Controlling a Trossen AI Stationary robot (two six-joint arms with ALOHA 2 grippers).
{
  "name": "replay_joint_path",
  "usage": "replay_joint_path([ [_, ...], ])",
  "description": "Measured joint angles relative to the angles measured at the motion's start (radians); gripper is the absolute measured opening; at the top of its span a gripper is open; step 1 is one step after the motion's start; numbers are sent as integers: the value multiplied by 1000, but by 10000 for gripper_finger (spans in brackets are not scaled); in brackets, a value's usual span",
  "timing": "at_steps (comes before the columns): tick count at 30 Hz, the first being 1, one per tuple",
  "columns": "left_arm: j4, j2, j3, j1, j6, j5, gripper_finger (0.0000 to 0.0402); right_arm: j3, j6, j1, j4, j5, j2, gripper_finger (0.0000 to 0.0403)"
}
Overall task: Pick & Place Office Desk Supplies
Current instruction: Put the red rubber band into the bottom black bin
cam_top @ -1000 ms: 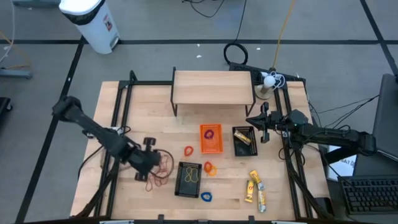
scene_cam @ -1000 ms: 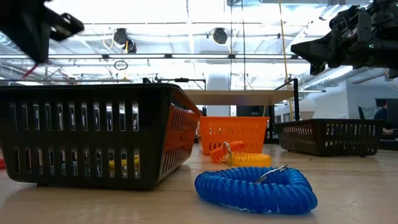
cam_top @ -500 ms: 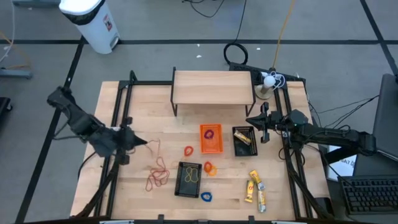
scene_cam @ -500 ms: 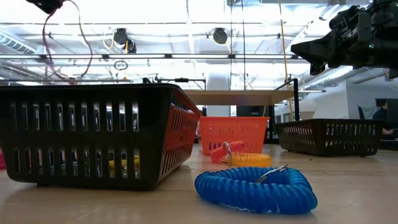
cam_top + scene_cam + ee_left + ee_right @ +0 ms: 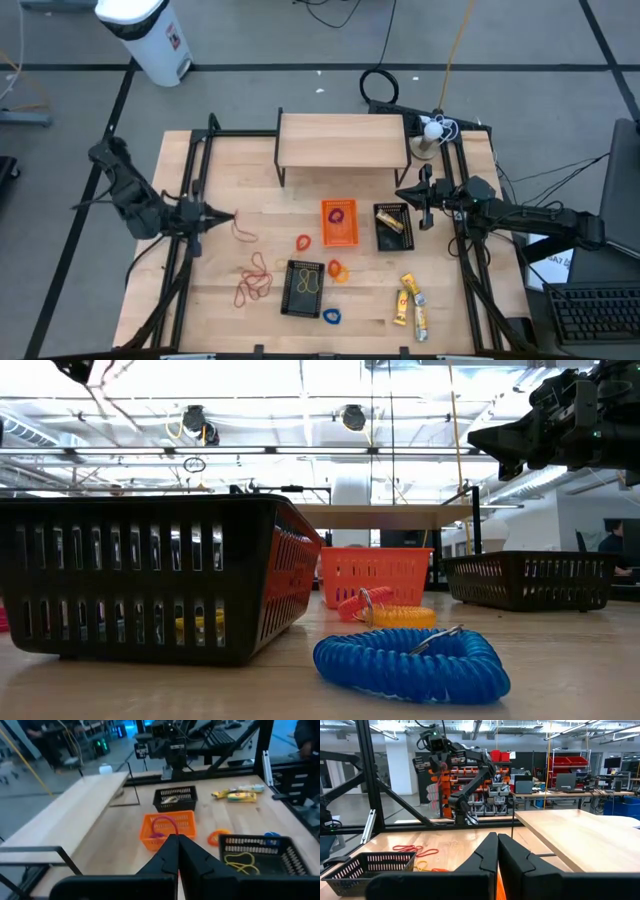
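Above the table's left, the left gripper (image 5: pixel 205 216) pinches a red rubber band (image 5: pixel 243 230); no writing legible.

The left arm reaches in from the table's left edge, its forearm angled toward the centre, with the left gripper (image 5: pixel 212 215) raised above the surface and its fingers (image 5: pixel 172 857) pressed tightly together, a thin strand pinched at their tips. The right arm lies stretched along the table's right side, pointing inward, wrist level. The right gripper (image 5: pixel 416 193) hangs in the air, its two dark fingers (image 5: pixel 495 852) closed against each other with nothing between them.
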Motion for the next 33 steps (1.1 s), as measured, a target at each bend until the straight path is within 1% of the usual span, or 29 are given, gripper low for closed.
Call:
replay_joint_path([
  [2, 62, -37, -41, 34, 64, 30, 0, 0, 4, 0, 0, 0, 0, 4],
  [4, 98, -74, -79, 78, 107, 87, 0, 0, 8, 0, 0, 0, 0, 4],
  [7, 131, -127, -129, 153, 120, 168, 0, 0, 6, 0, 2, 1, 0, 4],
  [11, 134, -196, -187, 230, 117, 222, 0, 0, 6, 0, 7, 0, 0, 4],
  [14, 184, -265, -236, 242, 120, 226, 0, 0, 6, 0, 7, 0, 0, 4],
  [17, 228, -339, -294, 241, 156, 217, 0, 0, 4, 0, 7, 0, 0, 4],
  [23, 235, -459, -365, 241, 146, 211, 0, 0, -3, 0, 5, 1, 1, 4],
  [29, 269, -485, -366, 241, 142, 214, 0, 0, 2, 0, 7, 1, 12, 4],
  [31, 326, -475, -366, 241, 112, 216, 0, 0, 3, 0, 10, 3, 15, 4],
  [33, 408, -440, -366, 241, 82, 212, 0, 0, 3, 0, 22, 4, 20, 4],
])
